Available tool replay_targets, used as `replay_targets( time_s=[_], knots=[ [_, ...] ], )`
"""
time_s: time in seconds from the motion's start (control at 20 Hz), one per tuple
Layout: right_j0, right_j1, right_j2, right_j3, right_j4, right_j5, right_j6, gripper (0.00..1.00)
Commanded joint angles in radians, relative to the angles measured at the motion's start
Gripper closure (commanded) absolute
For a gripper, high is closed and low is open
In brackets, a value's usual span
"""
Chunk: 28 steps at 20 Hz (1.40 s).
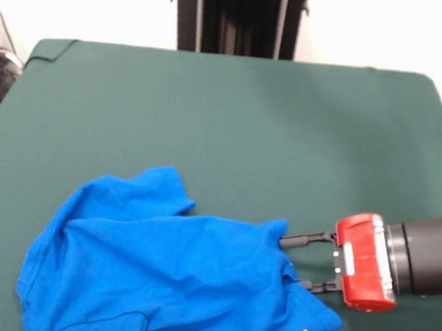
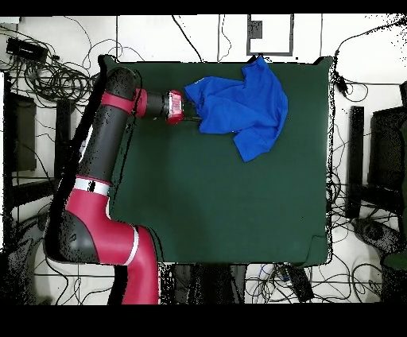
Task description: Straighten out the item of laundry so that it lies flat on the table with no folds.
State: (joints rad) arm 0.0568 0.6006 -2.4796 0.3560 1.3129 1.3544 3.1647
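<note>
Front view | your hand [image 1: 294, 261] lies sideways, prongs apart astride the T-shirt [image 1: 171, 278] edge (crumpled) | counter [image 1: 225, 119] free beyond.

In the front view you are looking at the T-shirt [image 1: 163, 273] lying crumpled on the bench [image 1: 233, 120], at the near left, with its near part running off the picture's bottom edge. The gripper [image 1: 294, 260] is reaching in low from the right, its two fingers [image 1: 308, 239] touching the shirt's right edge. One sleeve is sticking out at the shirt's far side. The far half of the bench is lying behind both. In the overhead view the shirt is sitting by the bench's edge farthest from the robot's base.
</note>
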Motion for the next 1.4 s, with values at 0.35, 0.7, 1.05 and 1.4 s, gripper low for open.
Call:
replay_targets(
  time_s=[0.35,0.7,1.05,1.4],
  knots=[
    [0.086,-0.008,-0.045,-0.096,-0.119,0.259,-0.051,0.00],
    [0.075,-0.016,-0.006,-0.120,-0.047,0.287,-0.028,0.00],
    [0.065,-0.002,-0.025,-0.125,-0.007,0.259,0.012,0.00],
    [0.057,0.016,-0.012,-0.129,0.066,0.181,0.041,0.00]
  ],
)
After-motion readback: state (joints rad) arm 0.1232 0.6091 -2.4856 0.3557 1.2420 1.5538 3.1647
